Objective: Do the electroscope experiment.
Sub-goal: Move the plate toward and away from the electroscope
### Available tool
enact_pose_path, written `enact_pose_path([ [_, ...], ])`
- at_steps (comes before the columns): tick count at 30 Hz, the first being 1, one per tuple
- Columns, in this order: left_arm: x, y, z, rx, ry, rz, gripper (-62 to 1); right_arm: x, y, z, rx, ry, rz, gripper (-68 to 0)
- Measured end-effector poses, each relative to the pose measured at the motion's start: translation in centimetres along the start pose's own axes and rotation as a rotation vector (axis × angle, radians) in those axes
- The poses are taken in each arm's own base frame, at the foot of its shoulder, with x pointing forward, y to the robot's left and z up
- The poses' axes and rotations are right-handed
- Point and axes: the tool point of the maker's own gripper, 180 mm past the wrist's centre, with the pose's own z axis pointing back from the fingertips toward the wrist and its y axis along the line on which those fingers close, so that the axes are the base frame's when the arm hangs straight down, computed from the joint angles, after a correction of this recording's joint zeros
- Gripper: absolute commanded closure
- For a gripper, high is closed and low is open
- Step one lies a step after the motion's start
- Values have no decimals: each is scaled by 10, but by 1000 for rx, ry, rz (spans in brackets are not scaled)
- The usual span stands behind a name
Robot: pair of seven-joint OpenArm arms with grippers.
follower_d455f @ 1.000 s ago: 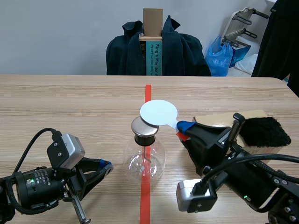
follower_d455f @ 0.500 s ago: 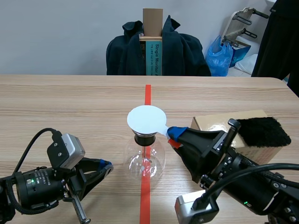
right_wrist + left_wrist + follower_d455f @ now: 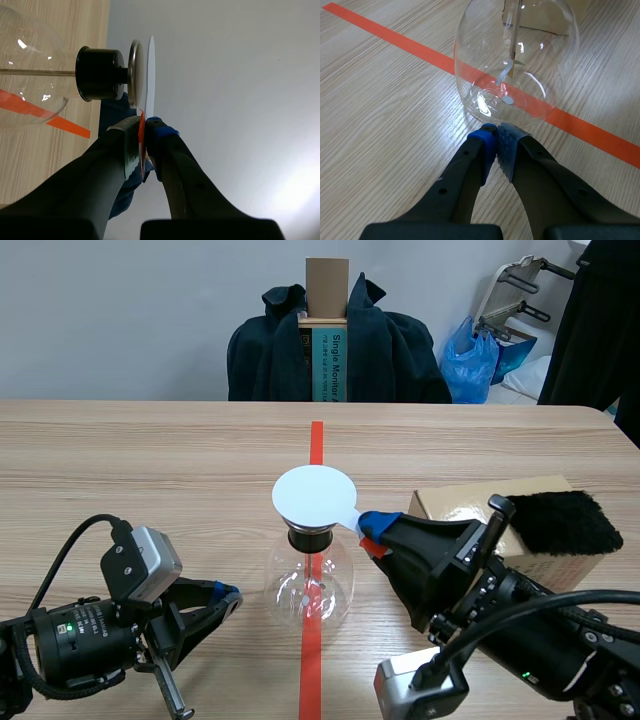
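The disc (image 3: 315, 497) now covers the flask (image 3: 309, 585).
The right gripper (image 3: 372, 529), clamped on it, brought it over, so charging may start; left gripper (image 3: 496, 135) closed, empty.

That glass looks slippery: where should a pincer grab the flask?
Probably the black stopper at its neck, coming level from the robot's left. The flask has a wide, round, smooth bulb; the stopper is narrow. The white disc covers the top, and the right pincer holds it opposite.

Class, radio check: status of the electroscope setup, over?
Left gripper shut, empty, beside flask. Right gripper shut on white disc, over metal cap. Black fur aside on box.
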Motion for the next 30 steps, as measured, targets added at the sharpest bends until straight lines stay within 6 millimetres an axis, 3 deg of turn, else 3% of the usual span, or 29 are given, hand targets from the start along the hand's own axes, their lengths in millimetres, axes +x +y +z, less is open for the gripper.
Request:
enact_pose_path([
  [17, 0, 0, 0, 0, 0, 0, -30, -65, -1, 12, -4, 369, 2, -6],
  [23, 0, 0, 0, 0, 0, 0, -30, -69, -1, 14, -4, 395, 2, -6],
  [30, 0, 0, 0, 0, 0, 0, -30, -53, -1, 8, -4, 296, 2, -6],
])
